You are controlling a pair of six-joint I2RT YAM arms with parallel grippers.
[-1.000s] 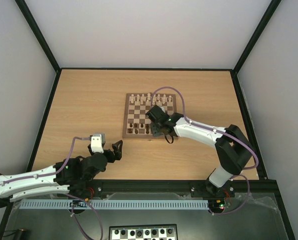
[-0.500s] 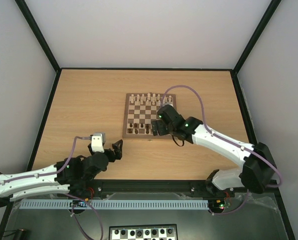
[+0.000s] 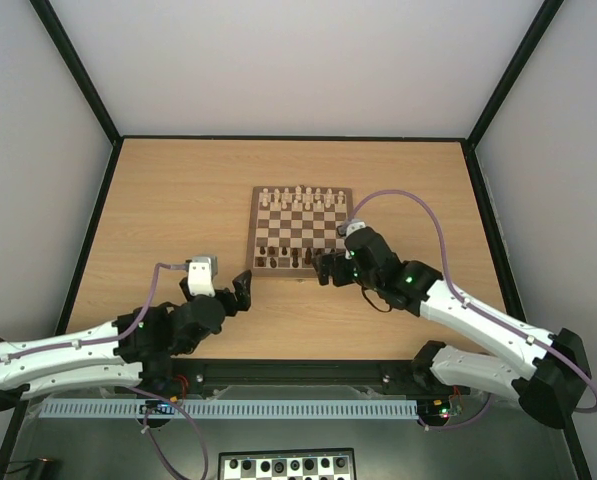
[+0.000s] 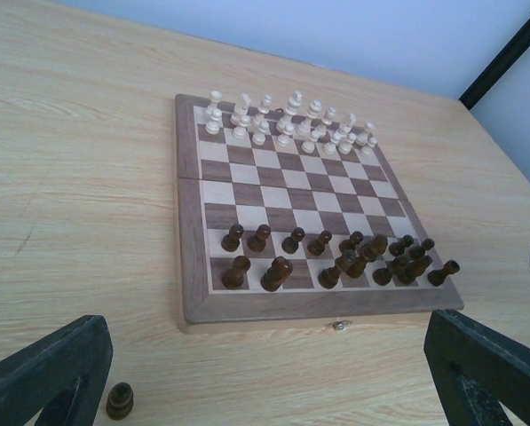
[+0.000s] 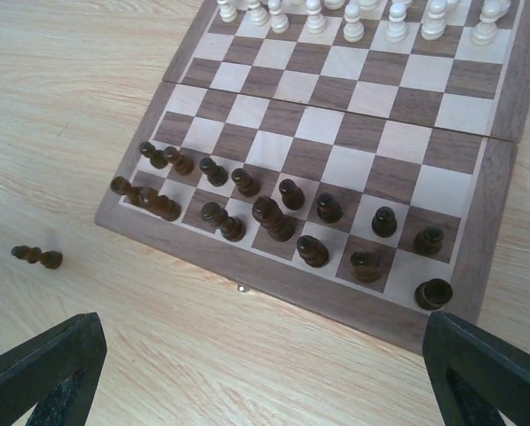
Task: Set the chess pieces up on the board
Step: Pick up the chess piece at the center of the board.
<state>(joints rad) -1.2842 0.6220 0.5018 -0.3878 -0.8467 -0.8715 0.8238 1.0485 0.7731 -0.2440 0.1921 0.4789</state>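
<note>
The board [image 3: 301, 225] lies mid-table, also in the left wrist view [image 4: 193, 222] and the right wrist view [image 5: 504, 133]. Dark chess pieces [image 3: 283, 258] fill its two near rows [image 4: 336, 257] [image 5: 282, 217], all but one square. One more dark piece [image 5: 37, 256] lies on the table off the board's near left corner, close to my left finger [image 4: 119, 400]. My left gripper [image 3: 240, 288] [image 4: 269, 390] is open and empty, short of the board's near left corner. My right gripper [image 3: 324, 270] [image 5: 265, 390] is open and empty just off the board's near edge.
Pale cream chessmen [image 3: 300, 196] [image 4: 287, 124] [image 5: 353, 13] stand in the board's two far rows. A black-and-white checkered board [image 3: 288, 466] sits below the table's near rail. A black frame [image 3: 88, 240] borders the table.
My right gripper has drawn back from over the board's near rows to just off its near edge and has opened. My left gripper has edged slightly toward the board.
</note>
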